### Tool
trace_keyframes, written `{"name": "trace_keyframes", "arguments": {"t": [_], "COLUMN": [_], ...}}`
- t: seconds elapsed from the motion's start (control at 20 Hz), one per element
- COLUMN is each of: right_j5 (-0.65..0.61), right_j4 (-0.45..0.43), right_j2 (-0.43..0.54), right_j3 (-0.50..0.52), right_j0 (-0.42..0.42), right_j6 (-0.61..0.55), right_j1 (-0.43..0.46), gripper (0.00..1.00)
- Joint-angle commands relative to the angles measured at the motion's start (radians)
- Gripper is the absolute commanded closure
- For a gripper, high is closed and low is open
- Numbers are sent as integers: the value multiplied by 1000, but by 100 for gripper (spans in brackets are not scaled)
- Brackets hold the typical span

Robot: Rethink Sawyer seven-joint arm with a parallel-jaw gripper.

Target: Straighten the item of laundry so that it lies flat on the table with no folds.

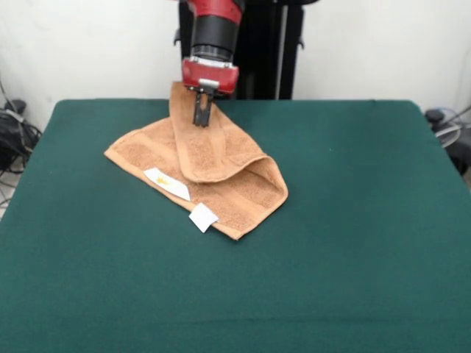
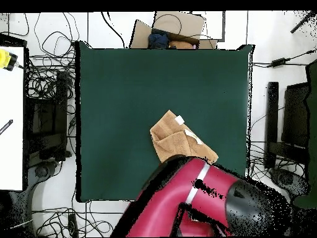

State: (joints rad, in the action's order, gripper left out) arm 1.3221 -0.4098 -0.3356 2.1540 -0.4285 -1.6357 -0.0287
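On the far half of the table (image 1: 353,243), a little left of centre in the front view, the orange-tan towel (image 1: 235,195) was seen lying partly folded. One flap had been drawn up and over the lower layer, and its raised end stood free of the narrow black fingers of the gripper (image 1: 202,116), which were pressed together in front of the cloth. Woven border bands were visible, and two white tags (image 1: 203,217) were shown on the near edge. In the overhead view, the towel (image 2: 176,139) was partly hidden by the red arm (image 2: 186,198)
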Motion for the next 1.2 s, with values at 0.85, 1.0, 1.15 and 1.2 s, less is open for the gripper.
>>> {"name": "trace_keyframes", "arguments": {"t": [0.85, 1.0, 1.15, 1.2], "right_j5": [-177, -292, -422, -450], "right_j4": [105, 138, 192, 209], "right_j2": [91, 121, 155, 159], "right_j3": [129, 151, 166, 166], "right_j0": [117, 144, 186, 198], "right_j6": [-232, -214, -184, -179], "right_j1": [-75, -164, -268, -287], "gripper": [0, 0, 0, 0]}}
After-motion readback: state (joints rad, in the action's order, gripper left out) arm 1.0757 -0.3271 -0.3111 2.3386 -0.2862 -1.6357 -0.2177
